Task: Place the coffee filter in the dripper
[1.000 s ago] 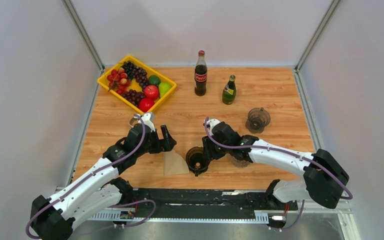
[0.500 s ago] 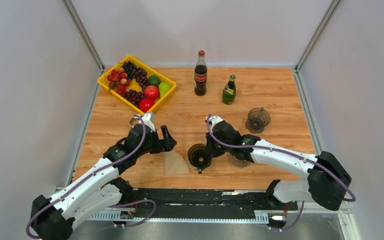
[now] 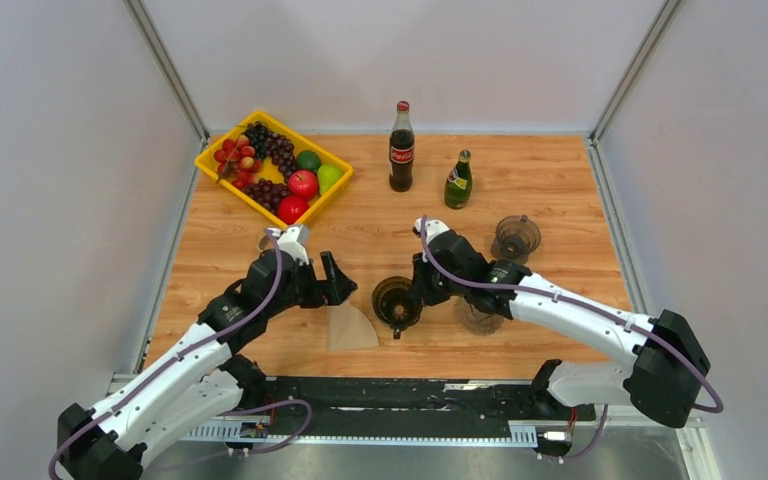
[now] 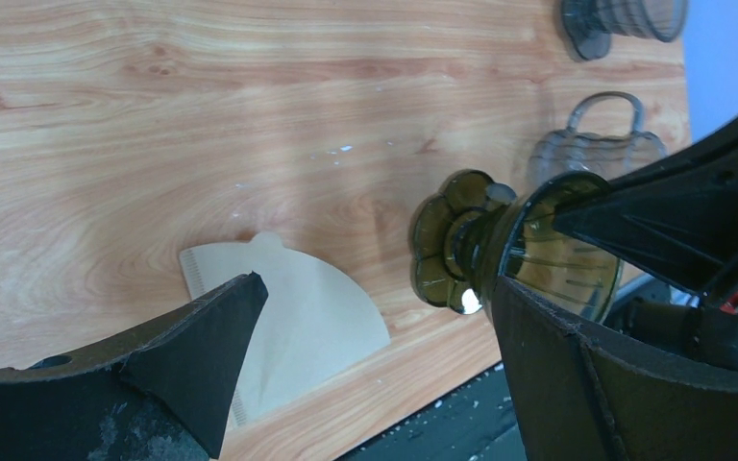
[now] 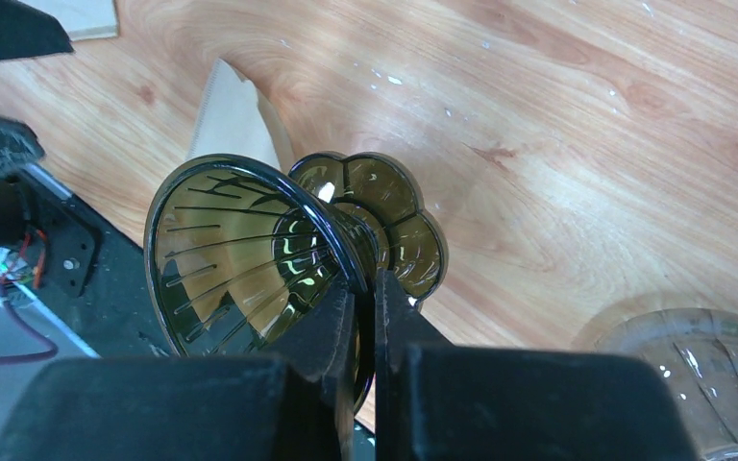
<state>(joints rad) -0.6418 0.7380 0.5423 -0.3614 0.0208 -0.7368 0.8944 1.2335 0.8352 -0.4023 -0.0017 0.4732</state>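
Observation:
The brown translucent dripper is held upright, mouth facing up, with my right gripper shut on its rim. In the right wrist view the fingers pinch the rim of the dripper from both sides. The coffee filter, a beige paper fan, lies flat on the wood just left of the dripper. My left gripper hangs open right above the filter's far end. In the left wrist view the filter shows between the open left gripper, with the dripper to the right.
A yellow tray of fruit stands at the back left. A cola bottle and a green bottle stand at the back. A second dark dripper sits right of centre. A clear glass server rests under the right arm.
My right gripper has shut on the dripper's rim and carried it a little away from the near edge, lifting it. The left gripper has stayed open over the filter.

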